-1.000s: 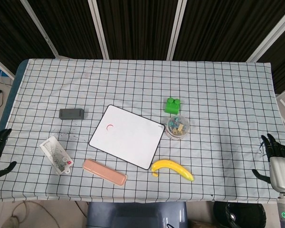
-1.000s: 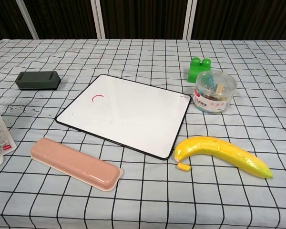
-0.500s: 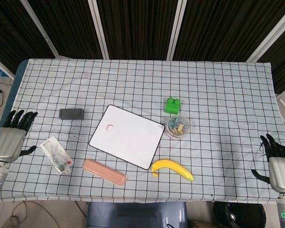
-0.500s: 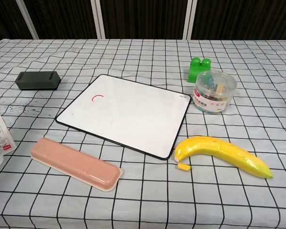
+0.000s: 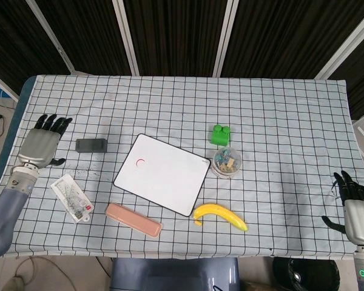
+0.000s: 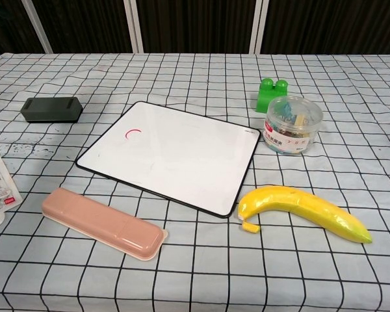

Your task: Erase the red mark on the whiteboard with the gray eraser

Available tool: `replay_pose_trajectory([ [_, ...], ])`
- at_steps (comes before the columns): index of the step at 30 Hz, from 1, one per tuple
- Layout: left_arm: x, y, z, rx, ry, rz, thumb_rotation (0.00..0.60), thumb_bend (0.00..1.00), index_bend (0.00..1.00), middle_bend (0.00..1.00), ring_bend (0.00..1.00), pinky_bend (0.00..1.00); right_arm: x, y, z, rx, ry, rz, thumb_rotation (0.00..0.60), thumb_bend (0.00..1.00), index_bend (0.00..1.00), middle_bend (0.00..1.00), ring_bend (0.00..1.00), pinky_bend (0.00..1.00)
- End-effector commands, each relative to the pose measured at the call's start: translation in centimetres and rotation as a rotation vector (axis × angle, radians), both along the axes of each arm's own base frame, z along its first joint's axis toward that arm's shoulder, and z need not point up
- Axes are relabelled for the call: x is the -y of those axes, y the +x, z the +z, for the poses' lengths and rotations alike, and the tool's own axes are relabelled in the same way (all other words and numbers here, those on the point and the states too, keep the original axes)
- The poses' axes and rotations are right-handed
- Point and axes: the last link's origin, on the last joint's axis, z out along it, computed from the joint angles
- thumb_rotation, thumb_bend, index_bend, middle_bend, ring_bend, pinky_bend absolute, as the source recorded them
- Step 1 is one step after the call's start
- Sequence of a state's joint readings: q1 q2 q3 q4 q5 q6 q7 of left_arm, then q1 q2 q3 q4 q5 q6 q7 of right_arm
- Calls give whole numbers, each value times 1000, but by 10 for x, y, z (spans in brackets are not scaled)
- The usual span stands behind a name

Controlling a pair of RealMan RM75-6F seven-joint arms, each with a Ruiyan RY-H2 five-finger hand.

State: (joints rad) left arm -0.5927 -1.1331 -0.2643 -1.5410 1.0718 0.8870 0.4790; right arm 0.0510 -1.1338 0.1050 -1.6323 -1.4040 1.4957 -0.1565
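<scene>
Left of the gray eraser our empty, spread left hand hovered; we judged grasping it came next.

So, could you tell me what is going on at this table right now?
The left hand hovers open beside the gray eraser, not touching it. The whiteboard lies mid-table with its small red mark unerased. The right hand rests open at the table's right edge, holding nothing. Nothing is being handled yet.
</scene>
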Motion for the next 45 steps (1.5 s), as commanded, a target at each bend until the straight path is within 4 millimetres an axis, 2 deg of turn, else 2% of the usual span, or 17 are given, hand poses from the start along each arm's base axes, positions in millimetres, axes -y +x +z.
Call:
replay_pose_trajectory([
  [1, -23, 3, -17, 7, -27, 8, 600, 85, 9, 116, 0, 86, 0, 0, 0, 0, -1, -2, 600, 29, 0, 84, 168, 183],
  [6, -39, 5, -31, -12, -58, 11, 600, 85, 9, 118, 0, 86, 1, -1, 0, -2, -1, -6, 600, 30, 0, 84, 168, 183],
  [17, -51, 1, -60, -6, -112, 46, 600, 70, 32, 171, 32, 102, 0, -2, 1, -4, -8, -12, 600, 30, 0, 84, 168, 183],
  [30, -64, -11, -81, -13, -104, 72, 600, 91, 138, 245, 94, 166, 0, -3, 2, -2, -9, -18, 600, 30, 0, 84, 168, 183],
  [40, -71, -17, -91, -26, -113, 69, 600, 141, 263, 326, 146, 205, 0, -3, 2, -3, -10, -23, 600, 30, 0, 84, 168, 183],
  [45, -73, -20, -94, -32, -117, 62, 600, 141, 306, 331, 147, 205, 1, -4, 2, -3, -10, -26, 600, 31, 0, 84, 168, 183],
])
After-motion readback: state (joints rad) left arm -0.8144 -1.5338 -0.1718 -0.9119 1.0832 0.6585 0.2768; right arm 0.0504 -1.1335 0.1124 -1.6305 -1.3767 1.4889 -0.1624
